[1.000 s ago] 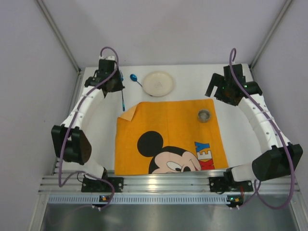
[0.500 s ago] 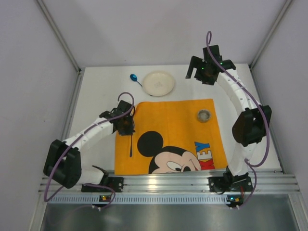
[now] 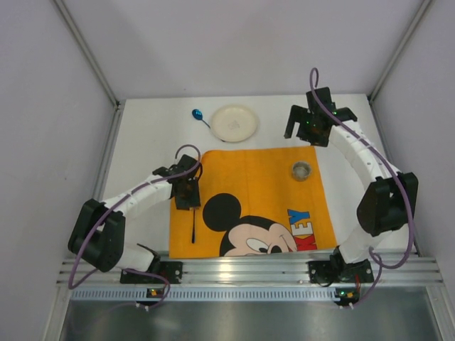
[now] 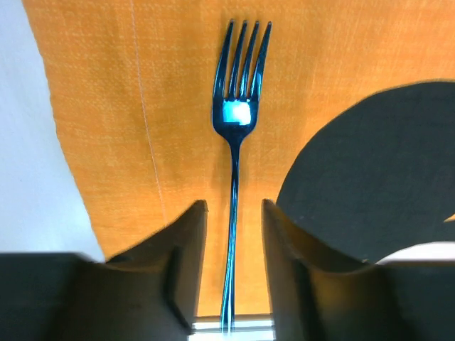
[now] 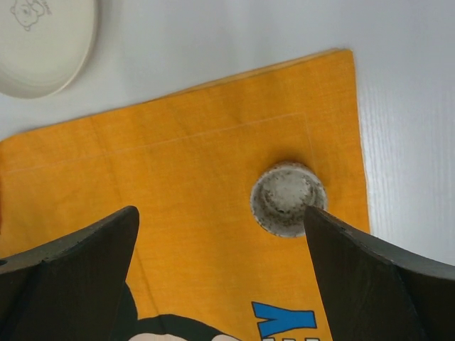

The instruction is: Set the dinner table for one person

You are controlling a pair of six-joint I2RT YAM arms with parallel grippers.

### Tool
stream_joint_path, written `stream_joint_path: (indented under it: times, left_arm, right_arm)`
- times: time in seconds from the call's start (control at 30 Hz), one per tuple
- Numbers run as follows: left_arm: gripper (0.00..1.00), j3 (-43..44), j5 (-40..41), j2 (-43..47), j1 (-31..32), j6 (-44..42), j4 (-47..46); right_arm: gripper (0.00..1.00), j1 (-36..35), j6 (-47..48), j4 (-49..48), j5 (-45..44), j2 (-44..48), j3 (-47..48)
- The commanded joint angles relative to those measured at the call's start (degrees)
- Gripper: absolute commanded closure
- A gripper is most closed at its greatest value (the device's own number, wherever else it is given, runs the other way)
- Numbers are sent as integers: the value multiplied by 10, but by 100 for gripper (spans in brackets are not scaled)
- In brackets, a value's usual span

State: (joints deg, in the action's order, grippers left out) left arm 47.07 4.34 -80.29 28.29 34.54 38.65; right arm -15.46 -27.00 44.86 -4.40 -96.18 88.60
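Currently left gripper (image 4: 234, 206) open astride fork (image 4: 238, 121) on cloth (image 4: 142, 106); retreat may snag, skew it. Right gripper (image 5: 221, 213) wide open.

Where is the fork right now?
In the top view, the fork lies on the left side of the orange cloth, beside Mickey's ear, handle inside the open left gripper.

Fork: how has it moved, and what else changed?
The left gripper carried the fork from near the spoon onto the orange cloth's left side; its jaws now stand apart around the handle. The right gripper swung inward. The plate, spoon and cup stayed.
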Motion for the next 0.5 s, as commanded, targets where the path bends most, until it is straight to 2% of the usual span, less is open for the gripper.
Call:
stream_joint_path:
  times: [0.0,0.03,0.2,0.27,0.47]
  left_arm:
    - [48,0,-1,3,3,8,15]
    - [17,6,-3,7,3,7,16]
    - [9,94,13,-14,3,-12,14]
    - [9,125,12,-54,2,-38,-1]
    - [23,264,-26,-192,2,-90,-39]
  right_arm:
    - [0,14,13,-14,-26,67,-32]
    - [0,17,15,-15,-30,79,-46]
    - [0,24,18,-14,-29,114,-80]
    - [0,24,18,-14,-25,128,-92]
    - [0,24,20,-1,-16,150,-106]
